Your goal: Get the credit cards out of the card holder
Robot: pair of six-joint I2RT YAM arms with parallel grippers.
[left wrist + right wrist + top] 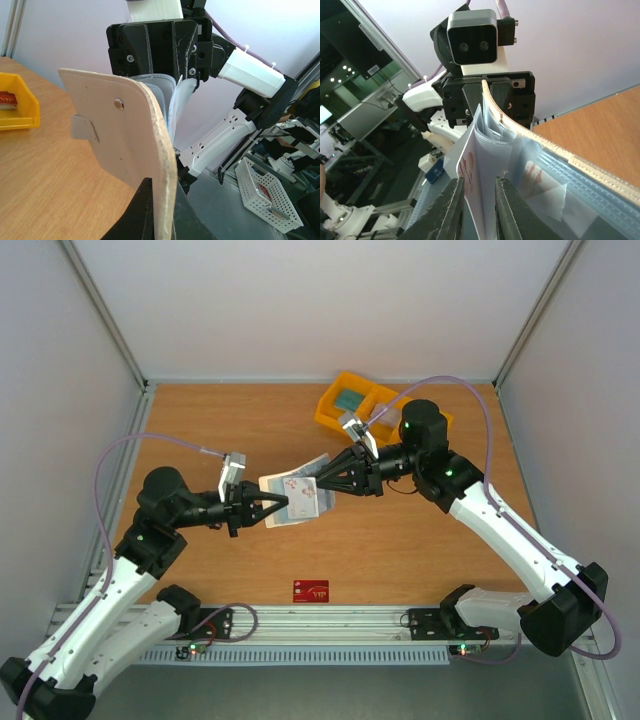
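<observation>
Black right gripper (479, 182) fingers stand part open around one pale card with reddish print (469, 167) inside the cream-white folding card holder (120, 145), held in mid-air between both arms.
The left gripper (162, 202) is clamped on the holder's left edge, its snap stud showing, pale blue clear pockets fanned open above the wooden table (200, 420). One red card (311, 591) lettered "VIP" lies by the near edge; one yellow plastic bin (335, 415) sits at the far edge.

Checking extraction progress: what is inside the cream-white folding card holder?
Inside the cream-white folding card holder, a pale card with reddish print shows, between the right claw's part-open fingers. Deeper pockets are covered.
</observation>
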